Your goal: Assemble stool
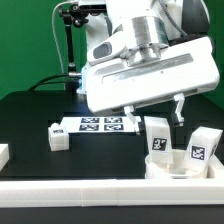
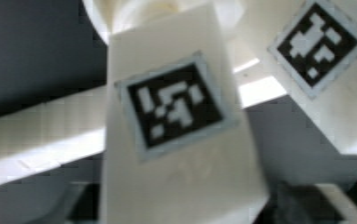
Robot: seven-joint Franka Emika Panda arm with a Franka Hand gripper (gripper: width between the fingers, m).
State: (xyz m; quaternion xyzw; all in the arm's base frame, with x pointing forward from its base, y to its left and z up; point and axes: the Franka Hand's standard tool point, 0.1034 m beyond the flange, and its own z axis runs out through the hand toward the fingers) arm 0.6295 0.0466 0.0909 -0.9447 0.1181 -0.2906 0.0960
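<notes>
The round white seat lies at the exterior view's right, near the front rail. Two white tagged legs stand upright in it, one toward the left and one at the right. A third leg lies loose on the black table at the left. My gripper hangs over the left standing leg, its fingers closed on the leg's top. In the wrist view that leg fills the middle between my gripper's dark fingers, with the other leg behind it.
The marker board lies flat behind the loose leg. A long white rail runs along the front edge, and another white piece sits at the left edge. A black camera stand rises at the back.
</notes>
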